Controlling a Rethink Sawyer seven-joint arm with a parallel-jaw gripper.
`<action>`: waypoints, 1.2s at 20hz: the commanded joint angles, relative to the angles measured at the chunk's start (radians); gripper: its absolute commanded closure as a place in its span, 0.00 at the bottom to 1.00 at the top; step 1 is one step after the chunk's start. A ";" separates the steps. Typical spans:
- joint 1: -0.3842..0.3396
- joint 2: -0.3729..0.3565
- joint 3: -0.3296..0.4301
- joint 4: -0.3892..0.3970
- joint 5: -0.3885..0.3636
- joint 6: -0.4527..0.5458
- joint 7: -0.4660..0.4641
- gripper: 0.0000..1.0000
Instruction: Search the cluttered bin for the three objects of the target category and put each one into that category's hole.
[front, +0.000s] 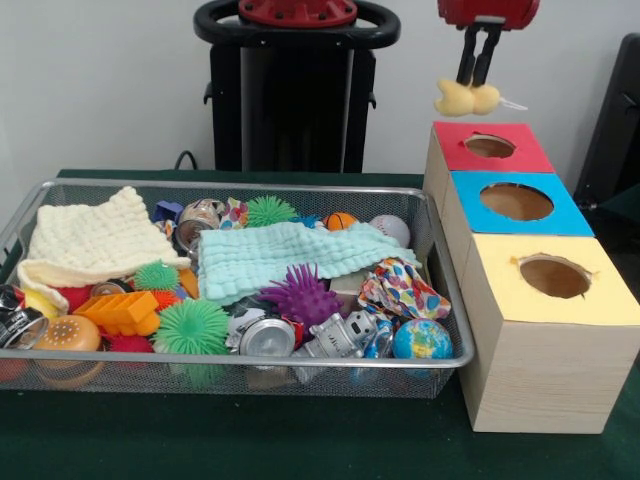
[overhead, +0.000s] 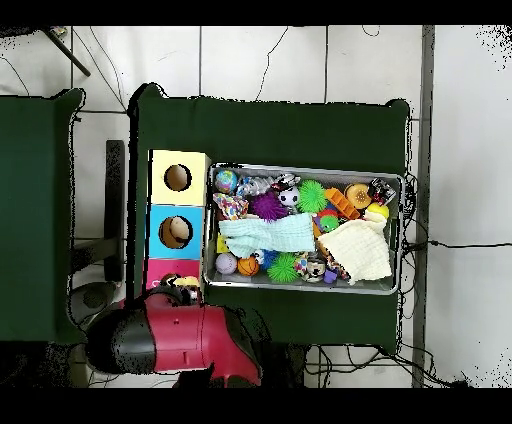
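My gripper (front: 478, 80) hangs at the top right, directly above the red-topped box (front: 455, 140) and its round hole (front: 489, 146). It is shut on a pale yellow soft toy (front: 466, 98) with a white tag, held a little above the hole. In the overhead view the gripper (overhead: 180, 284) sits over the red box (overhead: 158, 268), mostly hidden by the arm. The cluttered bin (front: 240, 372), a silver wire-mesh tray, lies to the left of the boxes and also shows in the overhead view (overhead: 300, 286).
A blue-topped box (front: 480, 222) and a yellow-topped box (front: 500, 290) stand in a row with the red one. The bin holds a cream cloth (front: 95, 240), a mint cloth (front: 270, 258), a purple spiky ball (front: 300, 295), a green spiky ball (front: 192, 327), a globe ball (front: 421, 340) and other toys.
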 joint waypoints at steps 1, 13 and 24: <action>-0.019 0.075 0.009 0.056 0.022 -0.064 0.225 1.00; -0.015 0.117 0.011 0.054 0.029 -0.108 0.224 1.00; 0.025 0.141 0.005 0.046 0.037 -0.121 0.256 1.00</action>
